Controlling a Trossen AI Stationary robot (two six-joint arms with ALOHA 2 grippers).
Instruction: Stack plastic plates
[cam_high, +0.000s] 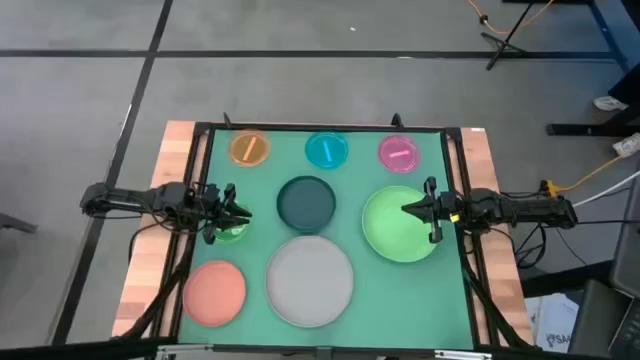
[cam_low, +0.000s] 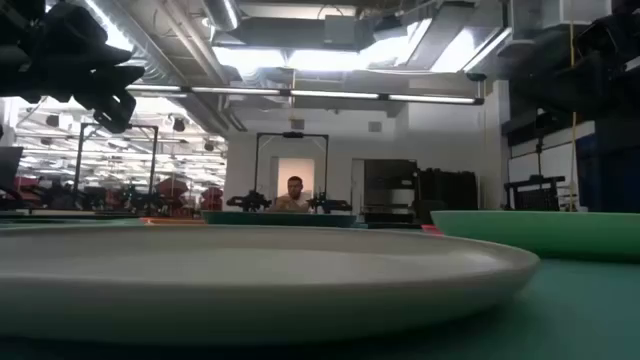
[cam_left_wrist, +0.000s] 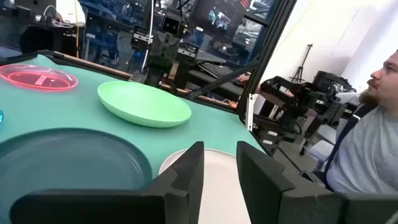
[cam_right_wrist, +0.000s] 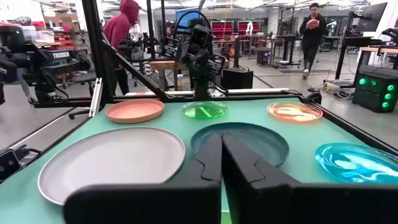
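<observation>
My left gripper (cam_high: 236, 213) hangs just left of the medium dark teal round plastic plate (cam_high: 306, 202), directly above the small translucent green plate (cam_high: 230, 233); its fingers (cam_left_wrist: 186, 171) stand slightly parted with nothing between them. My right gripper (cam_high: 412, 210) sits to the right of the teal plate, over the large light green plate (cam_high: 395, 226), its fingers (cam_right_wrist: 208, 163) pressed together and empty.

Around the teal plate: the large grey-white plate (cam_high: 310, 281) lies just in front of it, the medium salmon plate (cam_high: 215, 292) to the front left. Behind it runs a row of three small plates, orange (cam_high: 249, 148), cyan (cam_high: 326, 150) and magenta (cam_high: 398, 152). All eight plates lie apart, none stacked.

The plates rest on a green mat (cam_high: 350, 200) laid on a wooden table (cam_high: 150, 240) inside a dark frame. Beyond it, the wrist views show a workshop with a person in a red hood (cam_right_wrist: 124, 31) and a seated person in grey (cam_left_wrist: 367, 143).
</observation>
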